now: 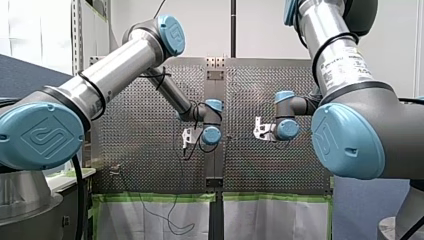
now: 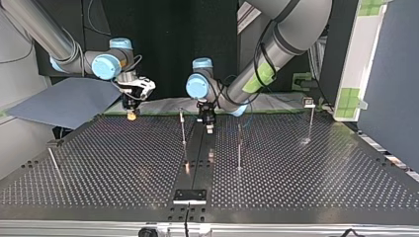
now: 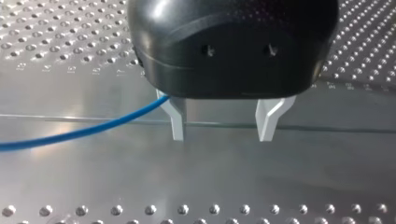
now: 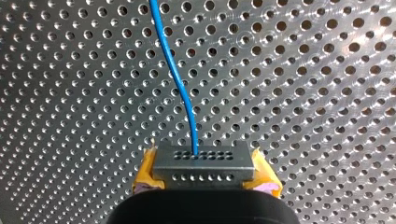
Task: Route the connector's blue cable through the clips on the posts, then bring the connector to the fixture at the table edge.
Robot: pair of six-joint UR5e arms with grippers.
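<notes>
Top view: fixture (image 2: 189, 196) at the near table (image 2: 296, 187) edge, posts (image 2: 183, 129) mid-table. Farther off, my right end effector (image 2: 131, 116), clenched on the connector (image 4: 203, 161), should draw the blue cable (image 4: 180, 79) taut towards the posts; my left end effector (image 3: 221, 138) hangs released, the cable beside one finger.

Bright, even light; glare streaks the table (image 3: 93, 177).

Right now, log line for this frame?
right gripper: shut on connector | left gripper: open, blue cable runs to one finger | fixture: connector not there yet
</notes>
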